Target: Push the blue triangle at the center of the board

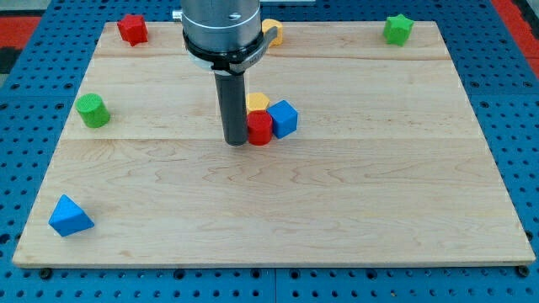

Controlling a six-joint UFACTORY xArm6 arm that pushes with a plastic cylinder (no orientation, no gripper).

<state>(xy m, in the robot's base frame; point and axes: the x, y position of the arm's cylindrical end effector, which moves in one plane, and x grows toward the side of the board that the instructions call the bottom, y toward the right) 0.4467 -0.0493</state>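
Our tip (235,141) carries no jaws to open or close; it is a bare rod resting on the wooden board (354,210) near its middle, holding nothing. Just to its right, touching or nearly so, sits a red block (259,129), with a yellow block (258,103) behind it and a blue cube (284,118) further right, all three bunched together. The blue triangle (69,216) we must move lies well apart from our tip, far toward the view's bottom left, near the board's corner.

We judge the main risk to be the cluster: it occupies the centre, so the triangle could jam against it or scatter it. Leaving carelessly, we could drag the red block along. Approaching the triangle from the wrong side could shove it off the near edge, and its slanted faces may let it pivot away. The green cylinder (93,111), off to our left, lies clear of a direct path.
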